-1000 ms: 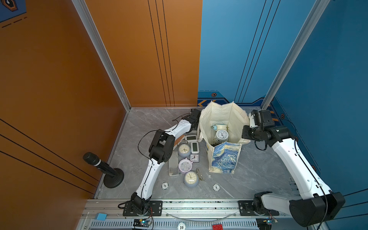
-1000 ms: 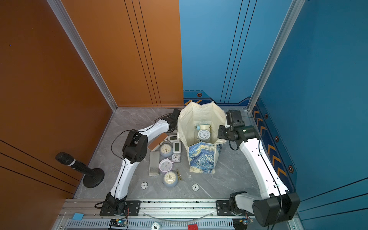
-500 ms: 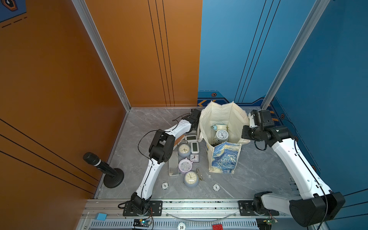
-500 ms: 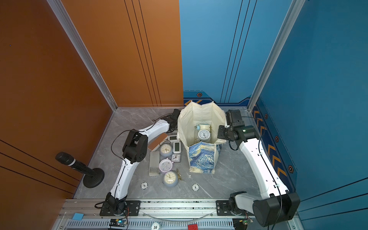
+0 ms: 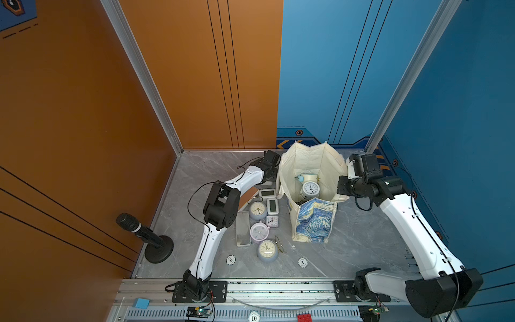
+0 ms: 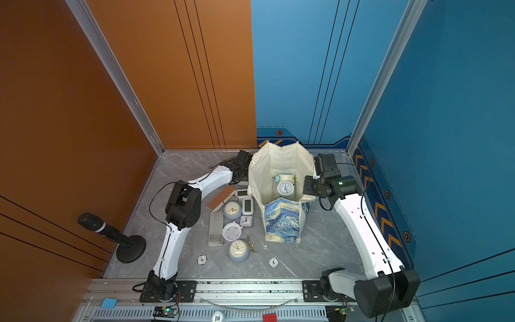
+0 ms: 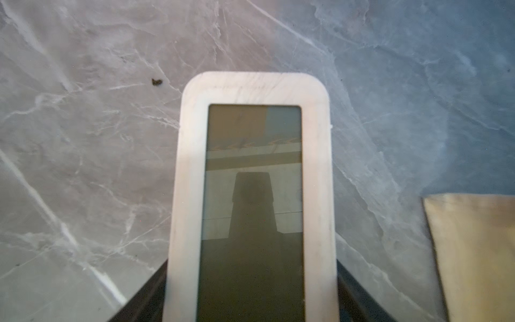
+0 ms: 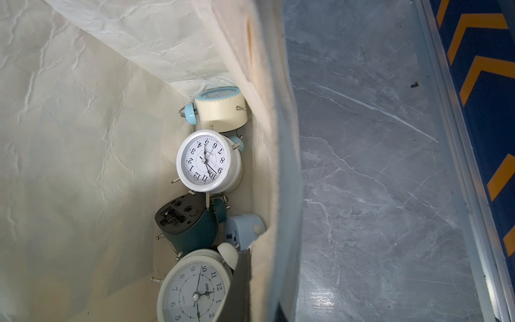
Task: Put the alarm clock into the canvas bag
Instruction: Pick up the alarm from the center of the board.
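A white rectangular digital alarm clock (image 7: 252,92) with a dark screen is being lifted just off the marble floor. My left gripper (image 7: 250,281) is shut on its two long sides, with dark fingers (image 7: 150,295) showing at each edge. In both top views this gripper (image 5: 269,178) (image 6: 242,178) sits low beside the left wall of the canvas bag (image 5: 315,223) (image 6: 282,220). The bag stands upright and open. My right gripper (image 8: 260,281) (image 5: 342,187) is shut on the bag's right rim (image 8: 267,156). Several alarm clocks lie inside, a white round one (image 8: 207,161) (image 5: 310,189) on top.
More clocks lie left of the bag: round ones (image 5: 257,209) (image 5: 259,231) (image 5: 267,250) and small rectangular ones (image 5: 272,205) (image 5: 267,192). A grey block (image 5: 243,228), a brown block (image 5: 248,196), two chips (image 5: 230,260) (image 5: 302,262) and a microphone (image 5: 145,234) are nearby.
The left gripper's jaws have narrowed onto the digital clock. The left arm has risen a little; the right arm and the bag stay about where they were.
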`<state>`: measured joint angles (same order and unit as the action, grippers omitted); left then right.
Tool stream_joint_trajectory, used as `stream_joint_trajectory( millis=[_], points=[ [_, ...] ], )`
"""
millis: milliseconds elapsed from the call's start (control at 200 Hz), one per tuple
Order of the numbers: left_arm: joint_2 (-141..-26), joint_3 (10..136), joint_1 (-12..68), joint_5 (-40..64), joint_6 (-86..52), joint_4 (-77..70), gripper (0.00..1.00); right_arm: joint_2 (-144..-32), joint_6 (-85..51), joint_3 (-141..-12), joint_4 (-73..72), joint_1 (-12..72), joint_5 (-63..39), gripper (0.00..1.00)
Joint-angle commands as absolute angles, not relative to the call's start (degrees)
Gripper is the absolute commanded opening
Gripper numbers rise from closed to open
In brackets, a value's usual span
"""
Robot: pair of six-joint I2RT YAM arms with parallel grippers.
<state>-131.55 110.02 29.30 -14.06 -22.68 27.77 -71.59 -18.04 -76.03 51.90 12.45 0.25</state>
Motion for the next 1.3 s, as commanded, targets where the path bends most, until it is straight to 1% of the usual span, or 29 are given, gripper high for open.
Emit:
stream_joint_trajectory(
  millis=[0, 95, 165, 440, 801, 861, 981, 1096, 1291],
  points=[
    [-124.61, 108.92, 28.39, -12.54, -20.80, 26.38, 0.34, -70.91, -18.77, -76.65, 53.31, 13.27, 0.77, 0.06],
    [-121.86, 107.74, 27.94, -12.50, -20.51, 26.24, 0.28, -70.83, -18.82, -76.56, 53.34, 13.29, 0.87, 0.06],
    [-119.79, 106.99, 27.51, -12.13, -20.38, 26.19, 0.20, -70.80, -18.89, -76.47, 53.31, 13.40, 0.83, 0.06],
    [-111.09, 104.08, 26.64, -10.88, -19.26, 26.13, 0.12, -70.64, -18.80, -76.04, 52.71, 13.42, 0.92, 0.06],
    [-98.94, 100.01, 27.06, -5.12, -13.54, 26.04, 0.13, -70.63, -18.80, -75.94, 52.47, 13.50, 1.14, 0.06],
    [-96.94, 99.30, 27.07, -3.59, -12.31, 25.43, 0.11, -70.56, -18.66, -76.09, 52.48, 13.49, 1.23, 0.06],
    [-93.48, 97.94, 27.14, 0.33, -10.95, 23.86, 0.09, -70.34, -18.58, -76.12, 52.54, 13.47, 1.49, 0.06],
    [-90.62, 96.47, 27.55, 7.77, -8.87, 20.55, 0.07, -70.07, -18.43, -76.28, 52.52, 13.37, 1.91, 0.06],
    [-91.53, 99.34, 31.03, 15.22, -4.79, 19.95, 0.05, -69.18, -17.80, -76.91, 52.53, 13.22, 3.21, 0.06]
  ],
)
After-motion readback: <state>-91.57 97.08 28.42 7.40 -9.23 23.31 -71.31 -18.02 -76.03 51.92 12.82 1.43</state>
